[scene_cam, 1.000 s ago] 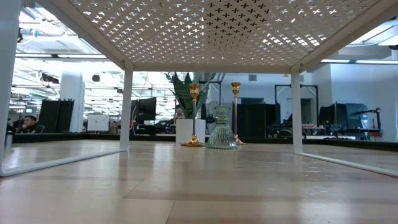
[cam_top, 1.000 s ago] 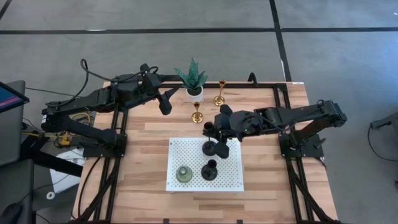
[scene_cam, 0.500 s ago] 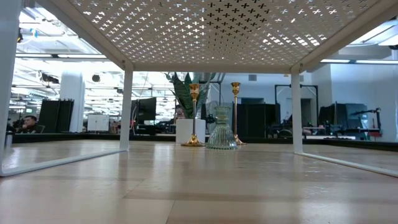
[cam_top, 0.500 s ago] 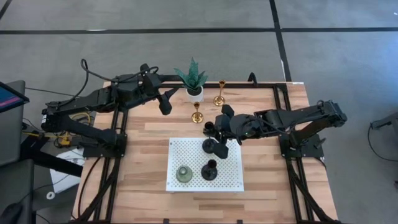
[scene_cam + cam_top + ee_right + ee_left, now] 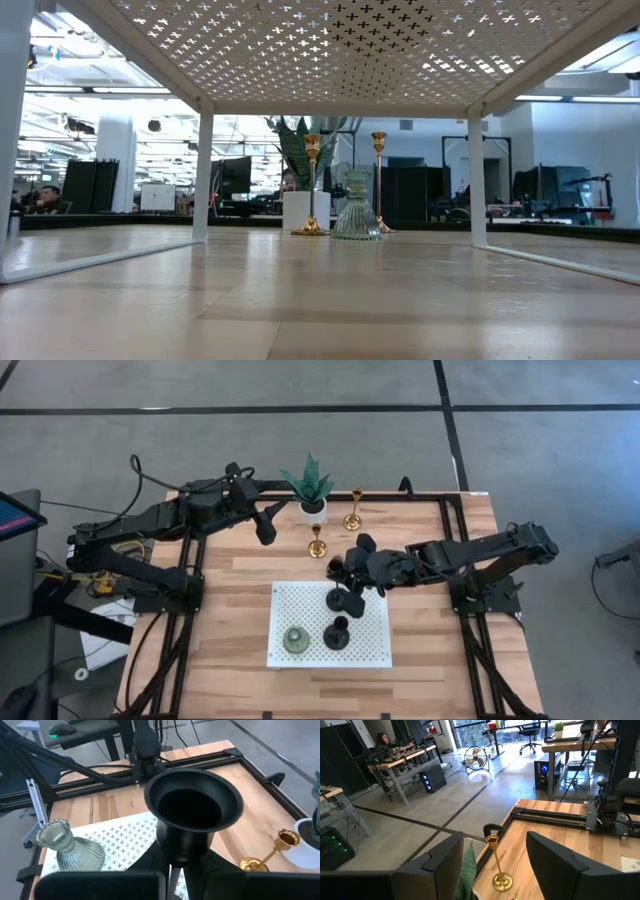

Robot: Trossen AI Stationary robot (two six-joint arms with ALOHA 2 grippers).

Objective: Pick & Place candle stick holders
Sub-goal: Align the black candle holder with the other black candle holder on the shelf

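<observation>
High view: a black holder [image 5: 345, 598] is gripped at its stem by the right gripper [image 5: 349, 575], jaws nearly shut, over the back edge of the white rack [image 5: 375, 650]. Placing seems in hand; lowering and release are called for next. The left gripper [image 5: 267, 525] waits part-open by the plant [image 5: 310, 482]. Wooden table [image 5: 230, 615]; an open workshop lies behind.

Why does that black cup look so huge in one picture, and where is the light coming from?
Right wrist view: the black holder looms because the camera sits right behind it, gripped between the right fingers. Low view: bright ceiling lights glow through the perforated white shelf, leaving the plant backlit and dark. Left wrist view: daylight from far windows; a gold holder glints.
</observation>
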